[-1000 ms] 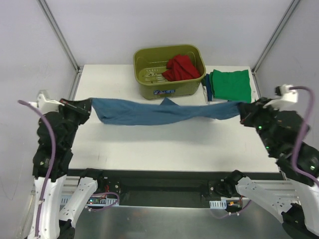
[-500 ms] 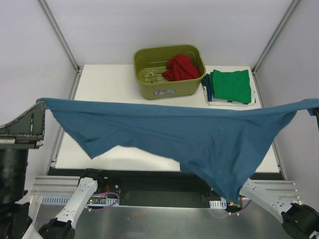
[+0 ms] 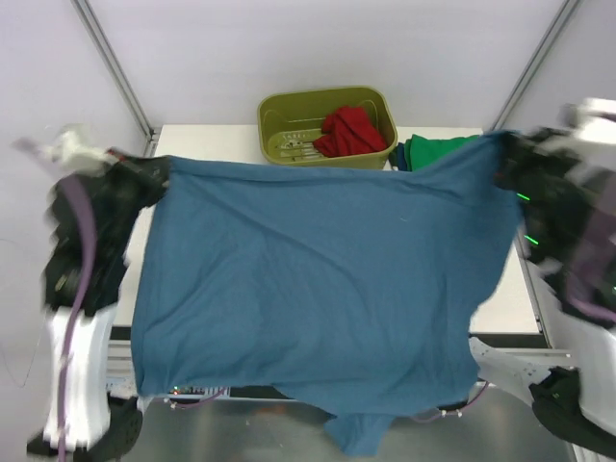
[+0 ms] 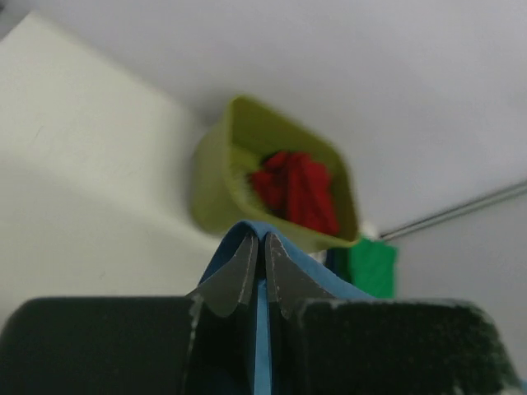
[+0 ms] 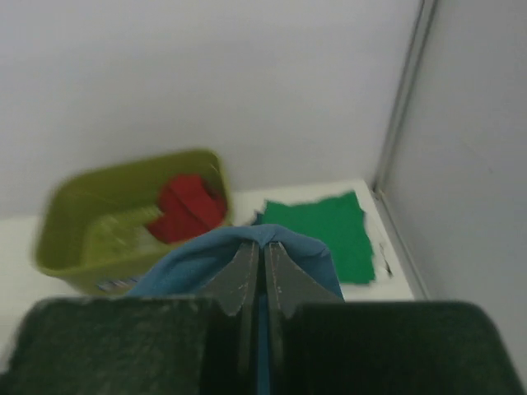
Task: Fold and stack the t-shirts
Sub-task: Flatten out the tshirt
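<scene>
Teal-blue t-shirt [image 3: 318,279] hangs spread wide above the desk [image 3: 207,144], left jaws and right jaws each pinched shut on a top corner, likely so it can be laid flat for folding beside the green t-shirt [image 3: 438,151].

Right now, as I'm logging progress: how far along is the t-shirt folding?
Done: the green t-shirt lies folded beside the tub. In hand: the teal-blue t-shirt hangs spread between the left gripper and right gripper, both shut on its top corners. Left: folding it, plus the red t-shirt crumpled in the tub.
</scene>
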Motion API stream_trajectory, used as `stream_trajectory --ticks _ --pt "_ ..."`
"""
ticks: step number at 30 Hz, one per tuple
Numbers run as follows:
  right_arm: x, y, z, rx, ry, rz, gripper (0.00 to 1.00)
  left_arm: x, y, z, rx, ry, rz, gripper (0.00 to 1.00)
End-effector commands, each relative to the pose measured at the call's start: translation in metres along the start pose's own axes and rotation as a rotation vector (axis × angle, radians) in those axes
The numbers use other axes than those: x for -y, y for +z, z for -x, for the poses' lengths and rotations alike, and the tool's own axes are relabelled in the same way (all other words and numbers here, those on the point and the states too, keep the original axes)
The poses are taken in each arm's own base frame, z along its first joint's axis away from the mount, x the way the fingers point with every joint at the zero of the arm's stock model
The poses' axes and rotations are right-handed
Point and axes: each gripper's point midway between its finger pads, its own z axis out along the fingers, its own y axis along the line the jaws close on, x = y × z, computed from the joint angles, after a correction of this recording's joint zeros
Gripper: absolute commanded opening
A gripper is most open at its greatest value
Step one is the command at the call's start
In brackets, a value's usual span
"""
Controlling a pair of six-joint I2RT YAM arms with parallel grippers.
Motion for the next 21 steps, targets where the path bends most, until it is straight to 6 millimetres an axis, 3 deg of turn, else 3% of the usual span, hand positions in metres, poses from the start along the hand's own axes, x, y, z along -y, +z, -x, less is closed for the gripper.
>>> stream_trajectory --ticks 1,2,3,4,5,6,7,9,10,12,16,21 --pt "0.002 0.085 -0.116 -0.247 -0.140 -0.223 0.01 -0.103 0.083 -0.092 -0.229 0.103 0.374 0.00" --pt "0.008 0.101 -0.159 -0.342 -0.142 -0.224 0.01 -0.136 0.099 -0.129 -0.317 0.119 0.469 0.00" --pt "0.009 0.112 -0.185 -0.398 -0.126 -0.227 0.01 -0.150 0.109 -0.144 -0.348 0.133 0.505 0.00" --pt "0.006 0.129 -0.228 -0.492 -0.114 -0.232 0.01 -0.165 0.116 -0.159 -0.379 0.147 0.541 0.00" --pt "0.006 0.138 -0.258 -0.563 -0.094 -0.207 0.01 -0.190 0.131 -0.189 -0.456 0.174 0.598 0.00" --pt "0.003 0.145 -0.279 -0.610 -0.087 -0.191 0.01 -0.203 0.136 -0.203 -0.501 0.182 0.630 0.00" --pt "0.000 0.157 -0.317 -0.695 -0.102 -0.184 0.01 -0.214 0.141 -0.215 -0.545 0.192 0.656 0.00" --pt "-0.008 0.168 -0.344 -0.764 -0.101 -0.149 0.01 -0.238 0.157 -0.247 -0.649 0.197 0.719 0.00" --pt "-0.011 0.171 -0.374 -0.840 -0.115 -0.138 0.01 -0.255 0.161 -0.265 -0.708 0.192 0.758 0.00" --pt "-0.015 0.177 -0.399 -0.896 -0.123 -0.125 0.01 -0.259 0.174 -0.273 -0.733 0.179 0.756 0.00" --pt "-0.017 0.182 -0.422 -0.949 -0.132 -0.113 0.01 -0.273 0.188 -0.288 -0.773 0.190 0.774 0.00" --pt "-0.019 0.178 -0.421 -0.963 -0.123 -0.109 0.01 -0.272 0.195 -0.285 -0.769 0.195 0.759 0.00"
